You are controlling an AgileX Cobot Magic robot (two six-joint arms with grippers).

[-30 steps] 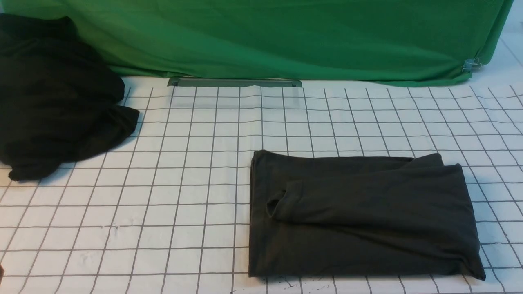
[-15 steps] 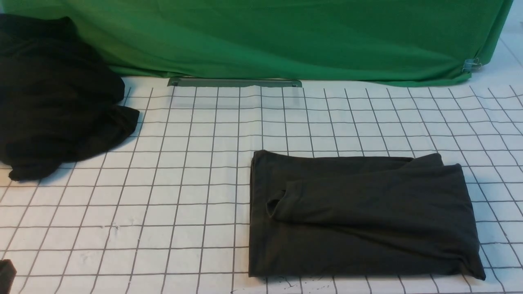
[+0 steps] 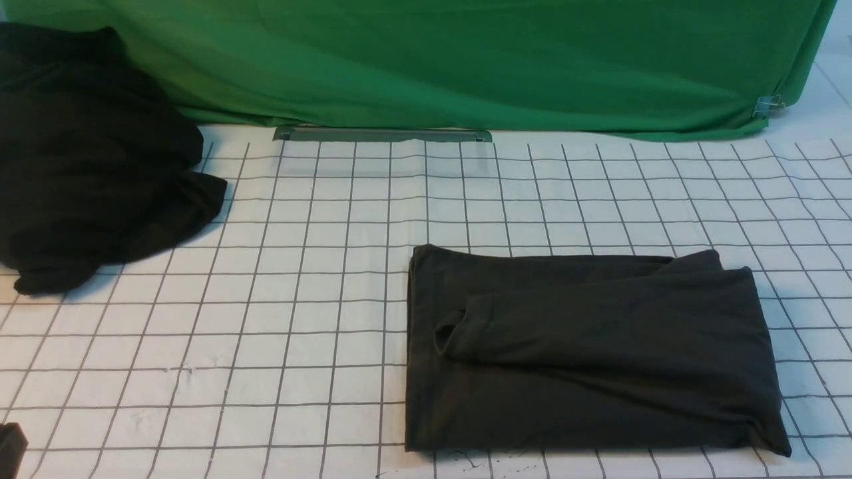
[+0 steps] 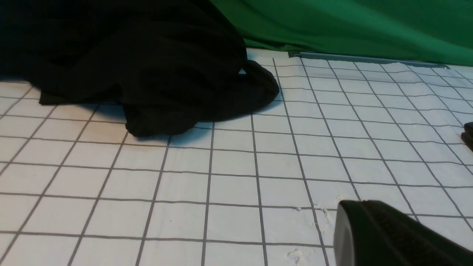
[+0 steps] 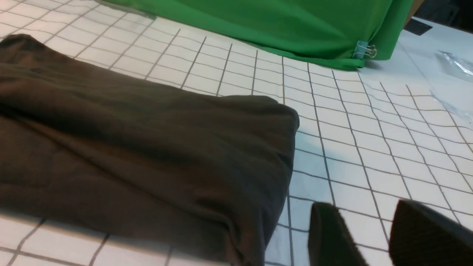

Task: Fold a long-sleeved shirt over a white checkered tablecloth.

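The long-sleeved shirt (image 3: 586, 352) lies folded into a flat dark charcoal rectangle on the white checkered tablecloth (image 3: 299, 299), right of centre; its print and label are hidden. The right wrist view shows its right end (image 5: 147, 147). My right gripper (image 5: 366, 212) hovers beside that end, off the shirt, open with bare cloth showing between its fingers. My left gripper (image 4: 354, 207) is shut and empty, low over the tablecloth at the near left; only its dark tip (image 3: 10, 442) shows in the front view.
A blacker shapeless heap of cloth (image 3: 86, 159) sits at the far left. A green cloth (image 3: 466, 60) hangs along the back, held by a binder clip (image 3: 769, 104). A grey strip (image 3: 383, 135) lies at its foot.
The tip of my left gripper has come slightly further into the front view at the bottom left corner. The shirt and the black heap have not moved.
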